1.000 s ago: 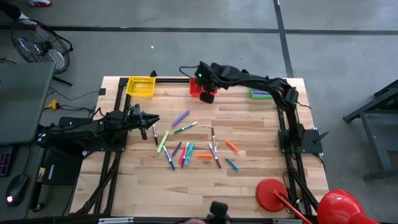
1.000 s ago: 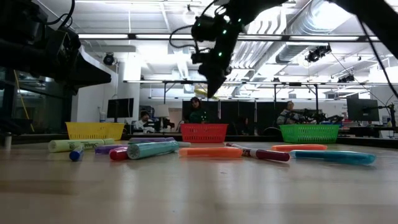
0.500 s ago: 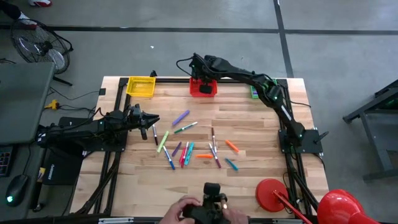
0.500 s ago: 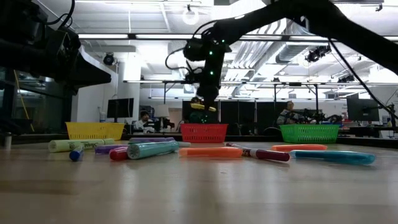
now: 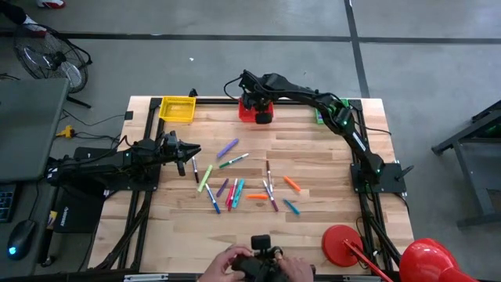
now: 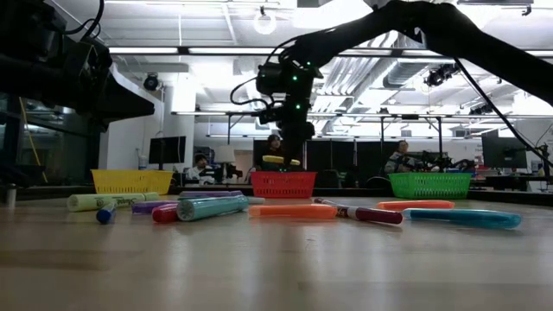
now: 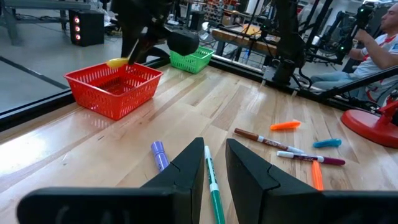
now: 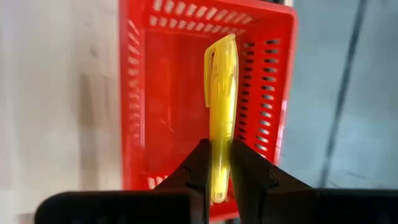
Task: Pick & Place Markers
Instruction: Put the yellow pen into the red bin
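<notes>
High view: right pincer (image 5: 262,112) has dropped nearer the red basket (image 5: 249,113) at the bench's (image 5: 313,235) far edge since a second ago; a person's hands (image 5: 258,266) now show at the near edge. Left pincer (image 5: 193,151) waits by the left side, unchanged. Loose markers (image 5: 235,188) are scattered mid-bench, with bare wood around them.

Low view: yellow marker (image 6: 281,160) hangs just above the basket rim (image 6: 283,177).

Left wrist view: own fingers (image 7: 186,168) narrow, gripping nothing; a green marker (image 7: 213,183) lies beyond.

Right wrist view: pincer (image 8: 216,163) is clamped on the glossy yellow marker over the mesh-walled square basket.
</notes>
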Motion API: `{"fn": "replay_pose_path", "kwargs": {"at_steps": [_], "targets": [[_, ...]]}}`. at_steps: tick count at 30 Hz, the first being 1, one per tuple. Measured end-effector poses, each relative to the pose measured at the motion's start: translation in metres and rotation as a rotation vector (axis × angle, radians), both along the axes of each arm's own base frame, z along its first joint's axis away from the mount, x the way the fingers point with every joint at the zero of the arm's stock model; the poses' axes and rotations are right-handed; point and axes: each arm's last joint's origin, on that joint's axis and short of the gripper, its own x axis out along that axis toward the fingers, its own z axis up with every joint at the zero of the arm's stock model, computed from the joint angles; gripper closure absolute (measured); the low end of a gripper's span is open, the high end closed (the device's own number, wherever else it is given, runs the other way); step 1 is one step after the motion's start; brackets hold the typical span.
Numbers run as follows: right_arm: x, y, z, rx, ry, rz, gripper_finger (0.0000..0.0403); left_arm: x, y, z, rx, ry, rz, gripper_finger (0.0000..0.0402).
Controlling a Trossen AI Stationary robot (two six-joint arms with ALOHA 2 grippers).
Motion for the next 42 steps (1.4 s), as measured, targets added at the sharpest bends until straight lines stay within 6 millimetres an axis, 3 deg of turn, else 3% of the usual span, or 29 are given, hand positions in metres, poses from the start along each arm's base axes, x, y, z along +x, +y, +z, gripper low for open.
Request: {"fn": "replay_pose_path", "kwargs": {"at_steps": [13,42], "targets": [[-0.002,-0.004,-0.011,0.081,-0.01,0.007,0.0364,0.0,0.0,0.0,0.0,0.0,0.0,0.0337],[-0.002,-0.006,-0.011,0.109,-0.036,-0.012,0.0354,0.0,0.0,0.0,0.0,0.0,0.002,0.0337]]}}
